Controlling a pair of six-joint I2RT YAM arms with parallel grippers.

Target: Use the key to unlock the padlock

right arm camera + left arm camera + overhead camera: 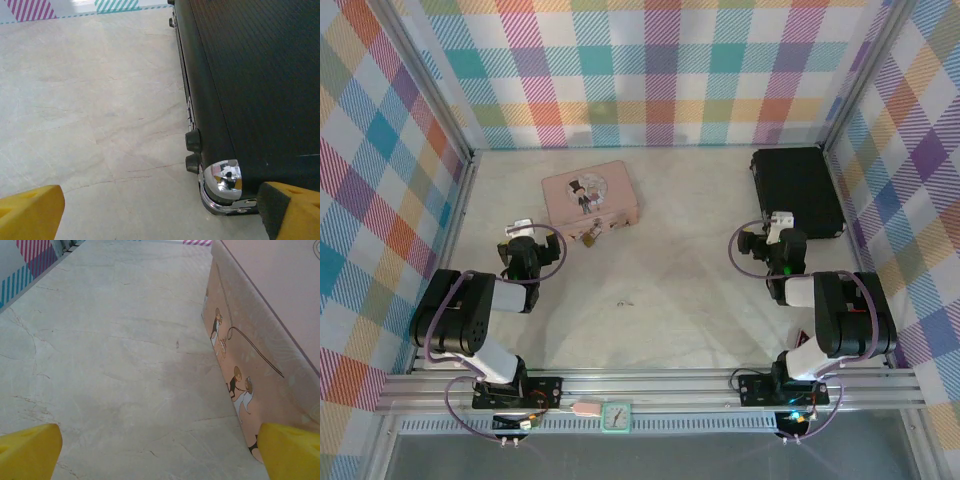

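Padlock (588,238) lies at front edge of pink tin (590,192), on bench (650,300). Tiny, rigid, probably light and slippery; best pinched across brass body. Left fingers (27,452) spread wide, empty. Right fingers (30,210) likewise, beside black case (250,75).

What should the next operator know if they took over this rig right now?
Left gripper: open, empty, low over the table beside the pink tin.
Right gripper: open, empty, at a corner of the black case.
Padlock: at the tin's near side, apart from both grippers; too small to tell whether it is locked.
Done: nothing grasped yet.
Left: locate and pick up the key, steady the padlock, unlock it.
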